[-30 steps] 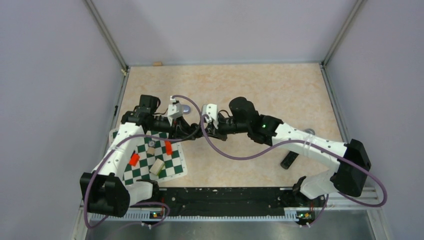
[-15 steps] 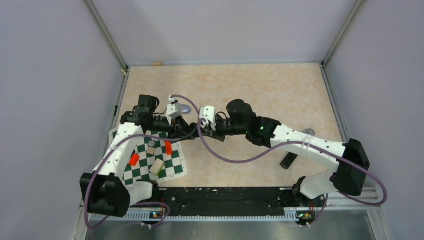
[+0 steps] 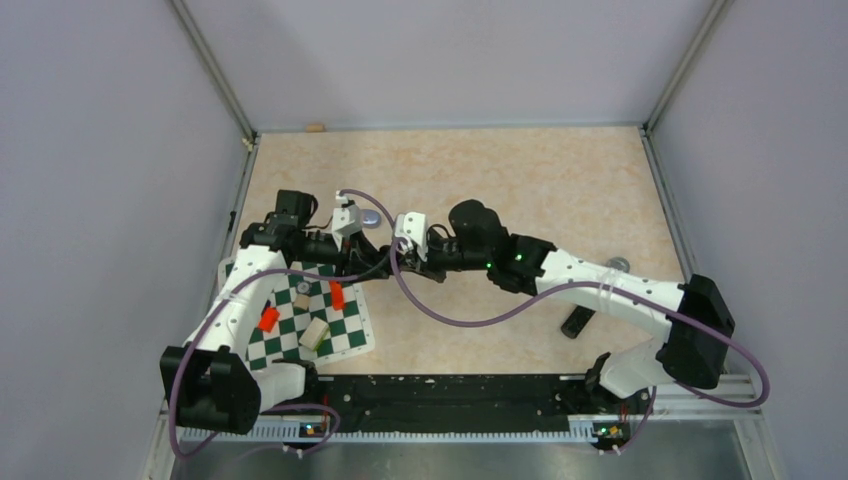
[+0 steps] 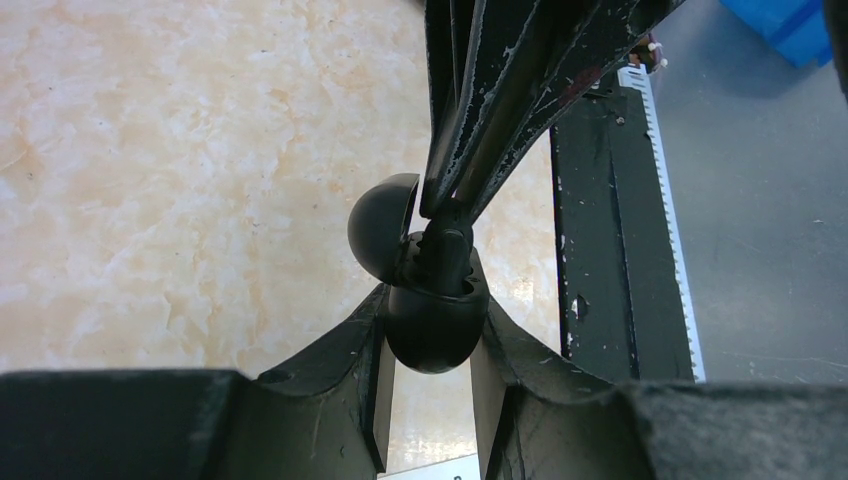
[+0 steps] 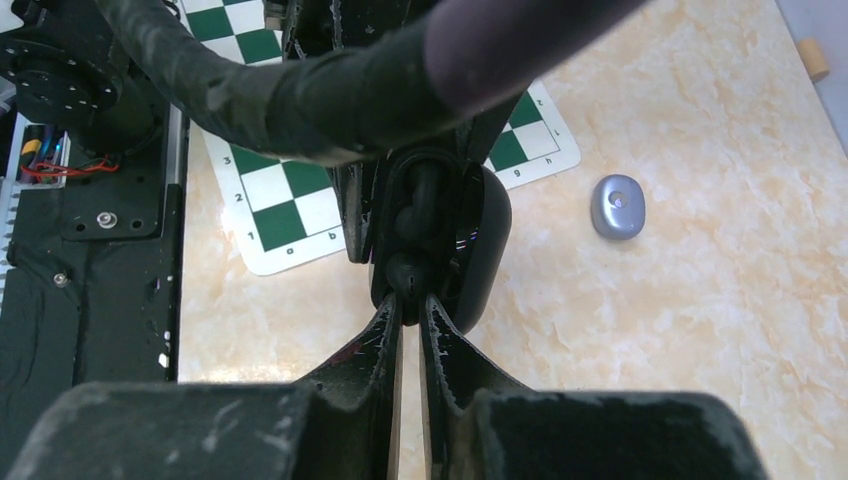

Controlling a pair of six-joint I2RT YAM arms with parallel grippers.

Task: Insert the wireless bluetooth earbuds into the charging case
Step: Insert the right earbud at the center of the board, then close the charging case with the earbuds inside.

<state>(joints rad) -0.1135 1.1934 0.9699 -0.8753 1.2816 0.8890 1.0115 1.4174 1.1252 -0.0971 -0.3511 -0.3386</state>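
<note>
**Case clamped, bud at the mouth**

The charging case (image 4: 430, 335) looks like a small hard shell, light, smooth and rounded, so I'd call it slippery. It wants a squeeze across its two flanks, below the seam. That's exactly where the left gripper (image 4: 432, 305) has it, fingers clamped on either side.

It shows dark here, almost black: a pebble-like bulb with its domed lid (image 4: 381, 226) swung open on the hinge. It's held between the two arms, just off the corner of the chessboard mat (image 5: 300, 190). It's lifted well clear of the table (image 5: 660, 330).

At its mouth sits the right gripper (image 5: 410, 305), fingers pinched to a sliver on a tiny dark nub. That nub is an earbud (image 5: 404, 270), I'd judge, small enough to flick away with one careless nudge.

Well apart on the table lies a closed lavender-grey pebble (image 5: 617, 207), with neither claw on it.
</note>
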